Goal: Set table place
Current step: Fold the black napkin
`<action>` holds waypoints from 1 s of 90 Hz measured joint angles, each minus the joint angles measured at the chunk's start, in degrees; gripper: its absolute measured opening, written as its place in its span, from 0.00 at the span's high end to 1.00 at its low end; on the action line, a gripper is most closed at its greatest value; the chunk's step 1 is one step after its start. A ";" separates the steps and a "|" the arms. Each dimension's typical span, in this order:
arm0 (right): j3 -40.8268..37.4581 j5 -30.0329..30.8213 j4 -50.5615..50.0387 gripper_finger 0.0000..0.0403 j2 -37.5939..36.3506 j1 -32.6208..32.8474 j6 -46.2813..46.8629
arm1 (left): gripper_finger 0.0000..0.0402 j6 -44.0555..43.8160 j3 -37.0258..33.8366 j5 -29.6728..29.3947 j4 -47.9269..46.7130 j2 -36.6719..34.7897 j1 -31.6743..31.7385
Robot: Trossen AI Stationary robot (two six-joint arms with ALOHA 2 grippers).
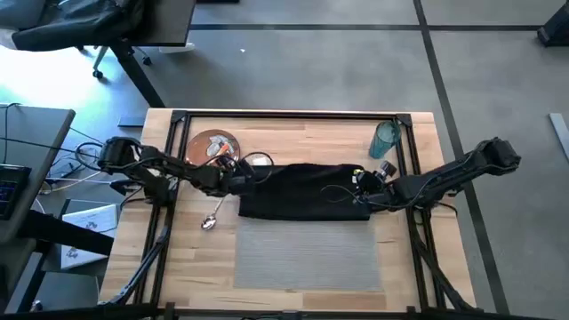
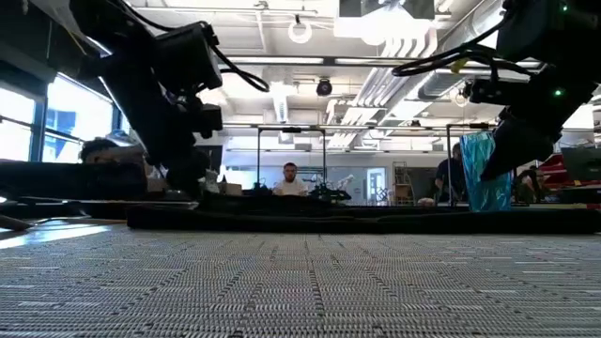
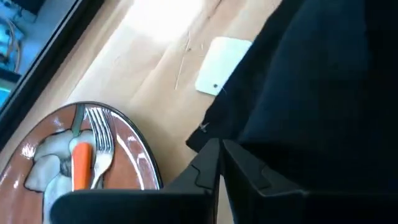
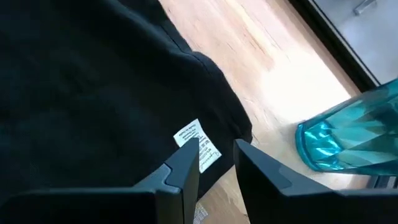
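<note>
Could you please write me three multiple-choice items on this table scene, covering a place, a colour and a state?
1. Where does the fork lie?
A. on the placemat
B. on the plate
C. inside the tumbler

2. What colour is the tumbler?
A. teal
B. red
C. white

3. How does the napkin lie?
A. rolled up on the plate
B. hanging off the table
C. spread across the placemat's far edge, a hand at each end

Answers: 1 B, it rests on the plate; 2 A; 3 C, left hand and right hand sit at its ends above the placemat.
</note>
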 joint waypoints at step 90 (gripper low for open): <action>0.02 -12.24 33.19 0.79 10.56 0.06 -11.41 | 0.80 18.30 1.71 20.74 21.51 6.12 1.08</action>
